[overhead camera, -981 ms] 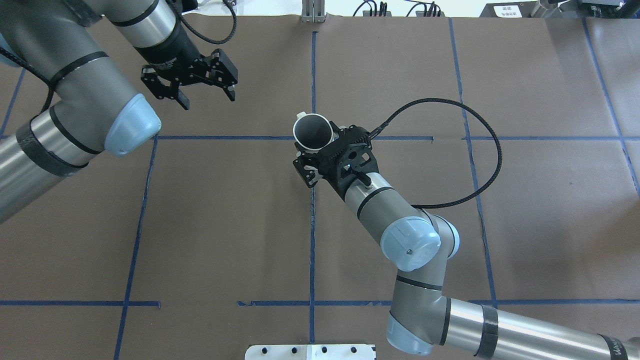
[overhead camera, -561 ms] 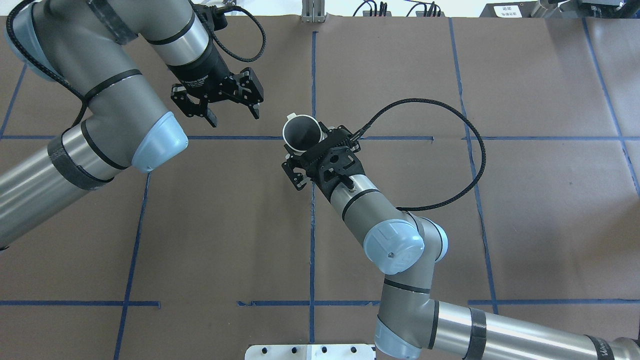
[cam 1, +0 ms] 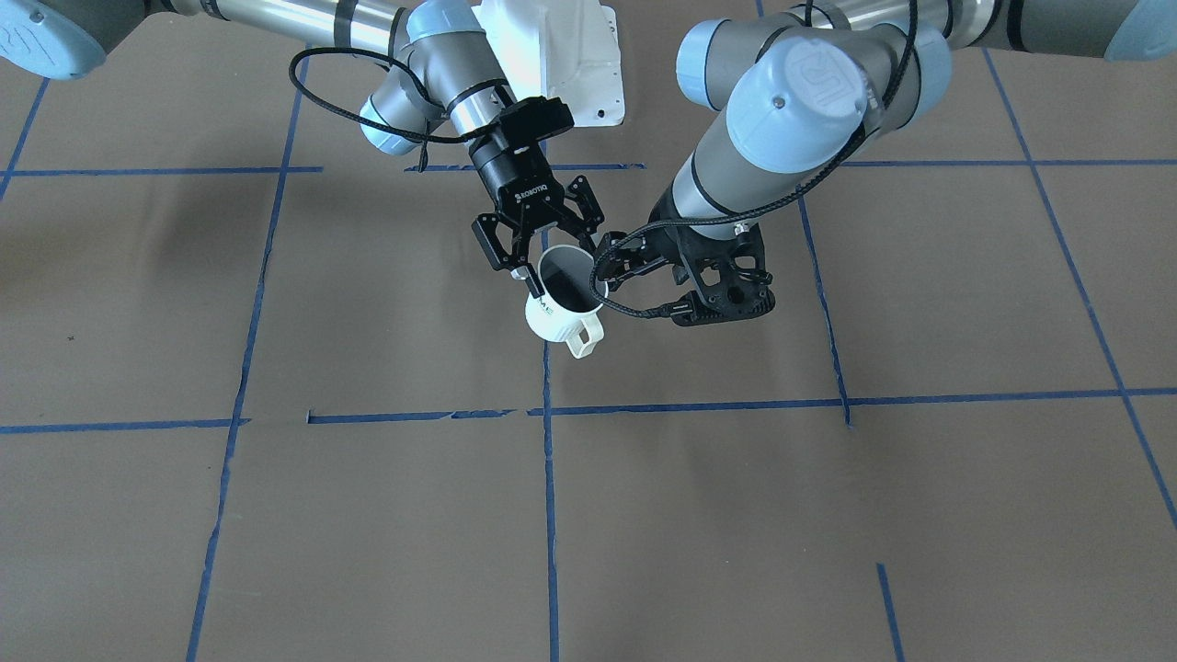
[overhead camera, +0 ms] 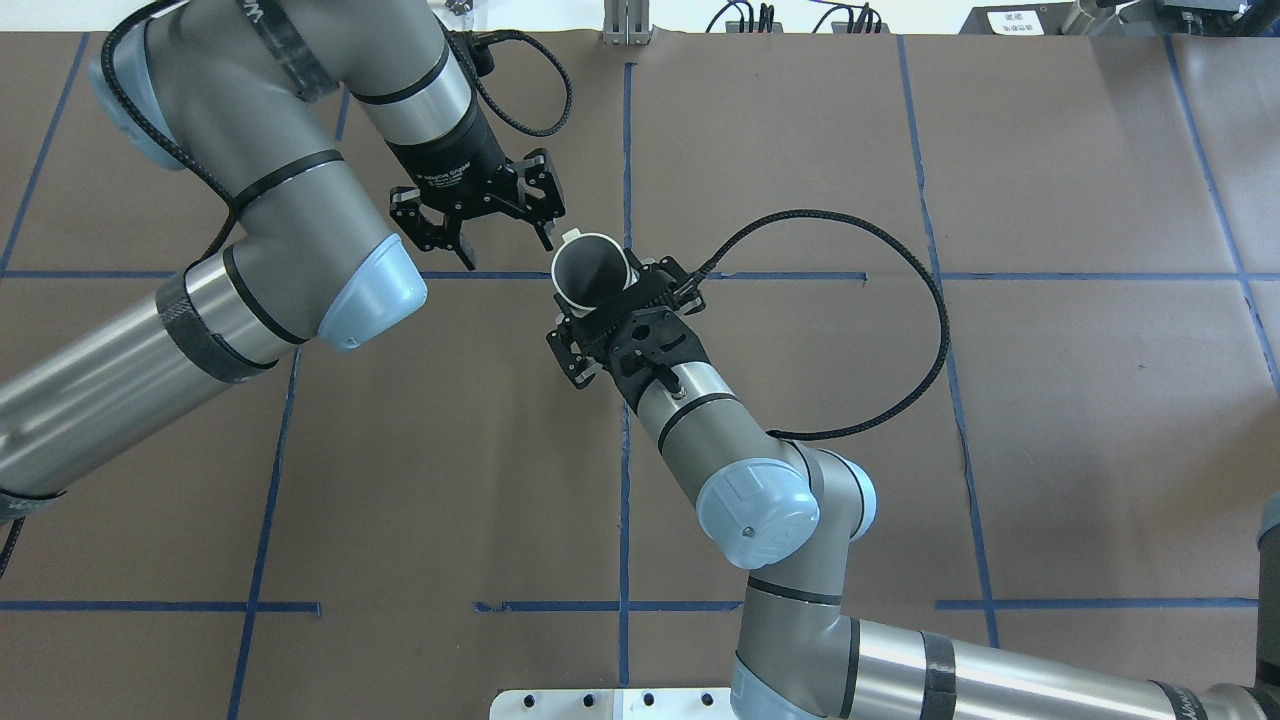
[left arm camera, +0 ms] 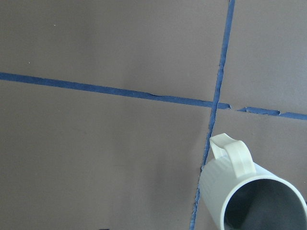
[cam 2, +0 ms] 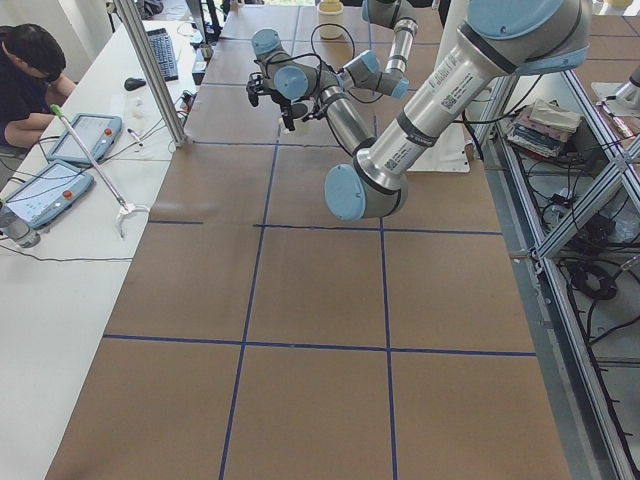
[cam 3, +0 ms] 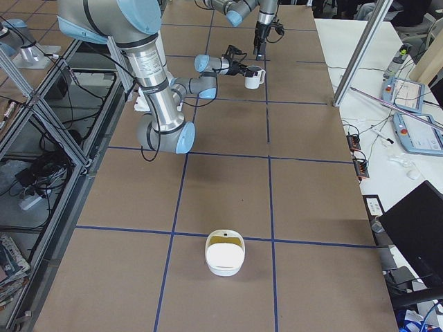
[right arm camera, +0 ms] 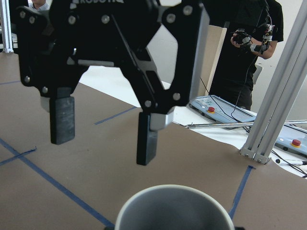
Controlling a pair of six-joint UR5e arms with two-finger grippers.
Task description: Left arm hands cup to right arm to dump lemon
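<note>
Light even and diffuse, from above. Brown surface point(overhead camera: 1050, 450) matte; shadows on it faint, soft-edged. Specular streaks on metal arm tubes point(overhead camera: 90, 370). Right wrist view: left pincer point(right arm camera: 104, 132) near-black against the brown table top. Side views: wide-angle stretch toward edges. Focus sharp throughout; cup point(left arm camera: 240, 191) interior shaded.

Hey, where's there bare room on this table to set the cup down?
Bare: the table's row of squares past the blue tape line on the operators' side. Crowded: mid-table, where the right claw holds the cup beside the open left claw.
</note>
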